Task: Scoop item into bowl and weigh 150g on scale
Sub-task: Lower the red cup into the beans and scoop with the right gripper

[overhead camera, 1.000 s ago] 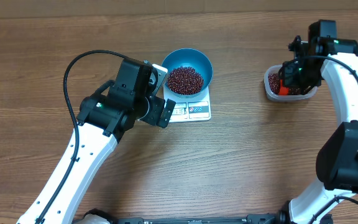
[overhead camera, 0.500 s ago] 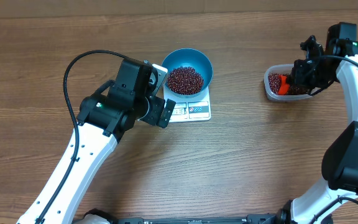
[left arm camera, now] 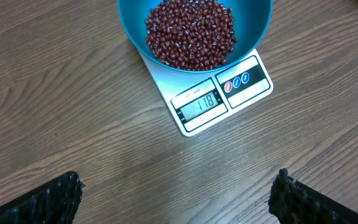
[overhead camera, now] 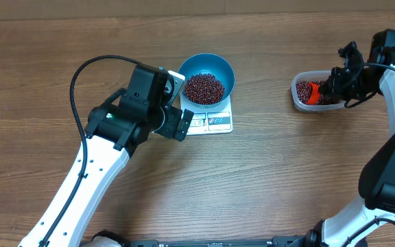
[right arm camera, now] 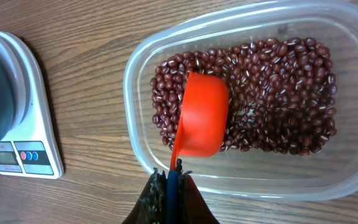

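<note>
Right end effector (right arm camera: 169,182): is clamping fully closed on the handle of the orange scoop (right arm camera: 201,115)
Scoop position: is sitting among the beans (right arm camera: 278,81) inside the clear tub (right arm camera: 130,81), near the wall closest to the wrist; whether its mouth is facing up cannot be told
Left end effector (left arm camera: 178,177): is hovering wide open over the desk (left arm camera: 55,93), just in front of the scale (left arm camera: 247,84), holding nothing
Blue bowl (left arm camera: 260,22): is sitting on the scale, carrying a heap of beans
Display (left arm camera: 199,102): is appearing to read 118, so the load is judged short of target
Step in hand: is judged to be refilling the scoop from the tub
Recommended technique: taking a partial load only, digging shallow; keeping the scoop level while crossing the desk; tipping slowly over the bowl's centre, trickling beans while watching the display, and stopping before overshooting
</note>
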{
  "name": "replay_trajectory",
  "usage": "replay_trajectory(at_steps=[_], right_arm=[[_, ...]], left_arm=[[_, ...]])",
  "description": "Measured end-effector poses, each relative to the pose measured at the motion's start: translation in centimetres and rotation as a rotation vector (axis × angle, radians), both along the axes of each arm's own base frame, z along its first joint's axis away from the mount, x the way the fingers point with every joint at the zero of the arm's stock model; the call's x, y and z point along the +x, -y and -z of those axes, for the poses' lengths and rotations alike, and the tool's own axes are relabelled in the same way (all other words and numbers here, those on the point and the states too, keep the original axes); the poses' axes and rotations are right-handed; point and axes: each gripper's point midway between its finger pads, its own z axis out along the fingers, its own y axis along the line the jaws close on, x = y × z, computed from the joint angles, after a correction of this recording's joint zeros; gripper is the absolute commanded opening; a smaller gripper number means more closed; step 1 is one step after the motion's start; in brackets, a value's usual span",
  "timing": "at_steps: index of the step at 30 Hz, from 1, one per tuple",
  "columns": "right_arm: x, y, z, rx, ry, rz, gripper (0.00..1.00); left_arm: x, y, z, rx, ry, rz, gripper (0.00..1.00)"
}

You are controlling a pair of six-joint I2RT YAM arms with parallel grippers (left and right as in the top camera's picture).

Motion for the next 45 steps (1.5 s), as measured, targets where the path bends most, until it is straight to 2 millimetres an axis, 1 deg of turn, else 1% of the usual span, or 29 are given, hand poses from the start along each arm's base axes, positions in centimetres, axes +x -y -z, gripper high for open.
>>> replay_trajectory(at_steps=[6, 19, 31, 45], right_arm=[[-0.2, -0.1, 0.1, 0.047, 0.005, 0.007, 0.04], [0.4, -0.8, -0.6, 0.112, 0.048, -0.002, 0.04], [0.6, 0.1, -0.8, 0.126, 0.064, 0.02, 0.04], [0.8, 0.0, -1.1, 0.147, 0.081, 0.017, 0.04]], left_arm=[[0.0, 0.0, 0.0, 0.0, 0.0, 0.0, 1.0], [0.0, 0.0, 0.0, 0.0, 0.0, 0.0, 0.99], [0.0, 0.0, 0.0, 0.0, 0.0, 0.0, 1.0], [0.0, 0.0, 0.0, 0.0, 0.0, 0.0, 0.99]])
